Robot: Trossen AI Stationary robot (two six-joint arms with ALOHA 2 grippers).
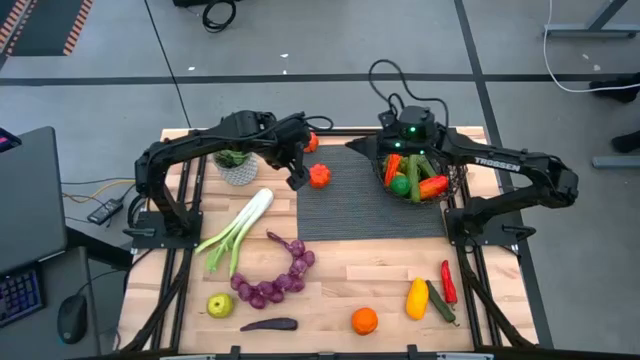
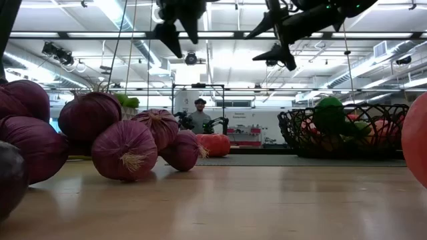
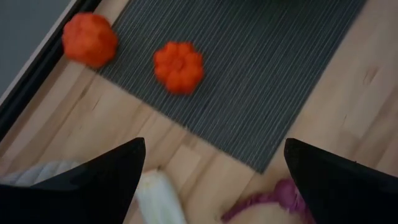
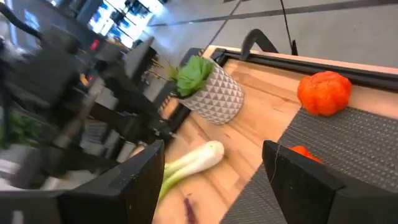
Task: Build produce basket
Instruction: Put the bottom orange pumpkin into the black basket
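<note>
The dark wire basket stands on the grey mat's far right part and holds several red, orange and green pieces. My left gripper is open and empty, raised above the mat's left edge, just beside a ribbed orange vegetable. A second orange piece lies at the mat's far left corner. My right gripper is open and empty, raised left of the basket and pointing toward the table's left. Both grippers hang high in the low view, the left and the right.
A leek, a purple string, a green fruit, an aubergine, an orange, a yellow pepper, a cucumber and a red chilli lie on the near wood. A white potted plant stands far left.
</note>
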